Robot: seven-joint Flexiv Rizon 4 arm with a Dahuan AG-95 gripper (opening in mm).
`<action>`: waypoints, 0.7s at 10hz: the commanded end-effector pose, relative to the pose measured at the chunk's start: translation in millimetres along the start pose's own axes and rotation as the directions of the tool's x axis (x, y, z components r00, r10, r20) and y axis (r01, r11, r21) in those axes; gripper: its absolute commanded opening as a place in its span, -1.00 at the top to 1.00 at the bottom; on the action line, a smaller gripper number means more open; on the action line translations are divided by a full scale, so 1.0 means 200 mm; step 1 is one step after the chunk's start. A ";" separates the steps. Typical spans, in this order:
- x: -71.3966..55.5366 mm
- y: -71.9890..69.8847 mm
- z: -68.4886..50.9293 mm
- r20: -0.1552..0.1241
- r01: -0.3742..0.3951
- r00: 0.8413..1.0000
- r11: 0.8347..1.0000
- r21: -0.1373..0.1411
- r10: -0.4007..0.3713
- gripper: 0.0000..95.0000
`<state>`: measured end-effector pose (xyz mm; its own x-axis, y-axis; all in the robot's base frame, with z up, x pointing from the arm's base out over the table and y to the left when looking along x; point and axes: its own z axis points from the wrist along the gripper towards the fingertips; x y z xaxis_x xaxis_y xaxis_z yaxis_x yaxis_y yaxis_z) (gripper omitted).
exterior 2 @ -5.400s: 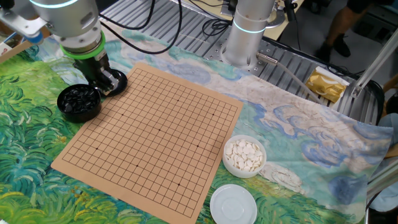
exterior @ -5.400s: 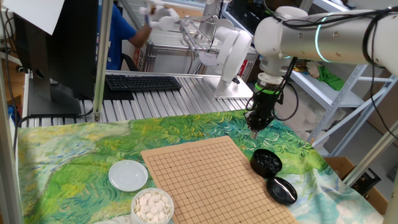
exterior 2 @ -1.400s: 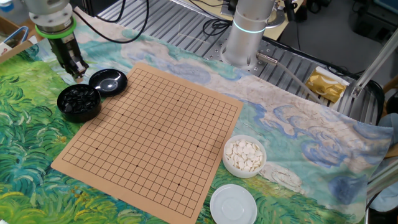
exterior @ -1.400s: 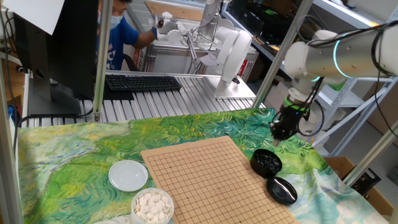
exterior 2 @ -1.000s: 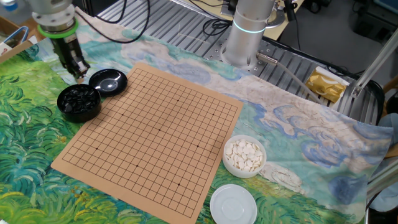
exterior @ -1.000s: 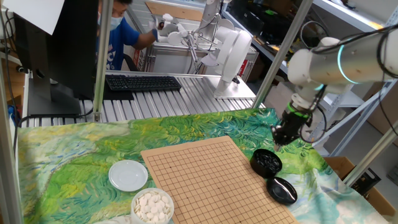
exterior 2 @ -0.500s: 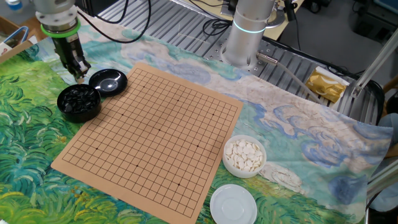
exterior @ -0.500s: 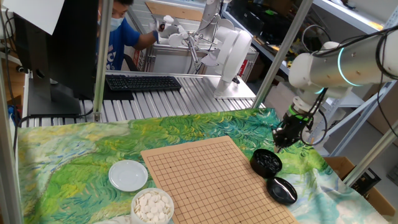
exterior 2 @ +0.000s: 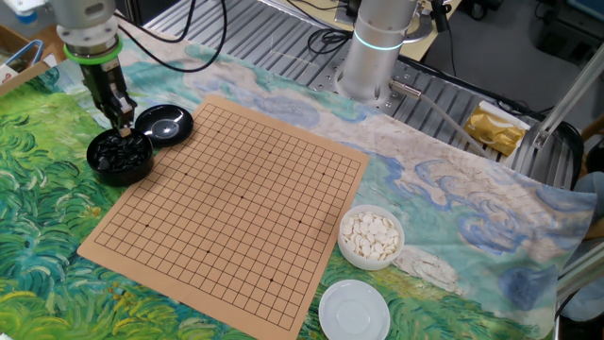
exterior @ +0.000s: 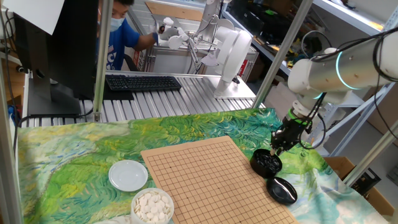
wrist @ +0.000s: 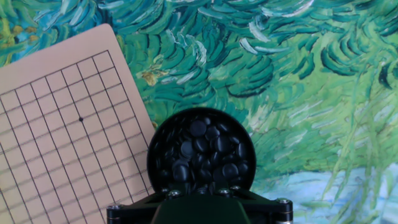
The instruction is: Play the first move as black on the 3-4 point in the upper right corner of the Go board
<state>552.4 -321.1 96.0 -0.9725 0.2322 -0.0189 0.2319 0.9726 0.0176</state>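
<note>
Green swirly cloth (exterior 2: 38, 189) covers the table, w/ the tan Go board (exterior 2: 236, 203) on it, no stones on the grid. My gripper (exterior 2: 119, 120) hangs right over the black bowl (wrist: 201, 155) beside the board's corner; can't tell if my fingers are apart or pinched. The black stones (wrist: 198, 151) all sit in that bowl.

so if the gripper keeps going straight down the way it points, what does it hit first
Most likely the glossy black stones heaped in the round black bowl; the gripper hangs just above it, though exact depth is unclear.
</note>
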 end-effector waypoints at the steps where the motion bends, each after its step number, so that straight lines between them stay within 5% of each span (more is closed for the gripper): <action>1: 0.02 0.00 0.02 0.002 -0.004 1.000 1.000 0.001 0.004 0.60; 5: 0.02 0.01 0.08 0.003 -0.003 1.000 1.000 -0.004 0.003 0.60; 6: 0.02 0.01 0.10 0.003 -0.001 1.000 1.000 -0.007 0.001 1.00; 7: 0.02 0.01 0.11 0.003 -0.002 1.000 1.000 -0.008 0.002 1.00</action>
<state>550.0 -318.5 73.8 -0.9719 0.2343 -0.0210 0.2336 0.9719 0.0286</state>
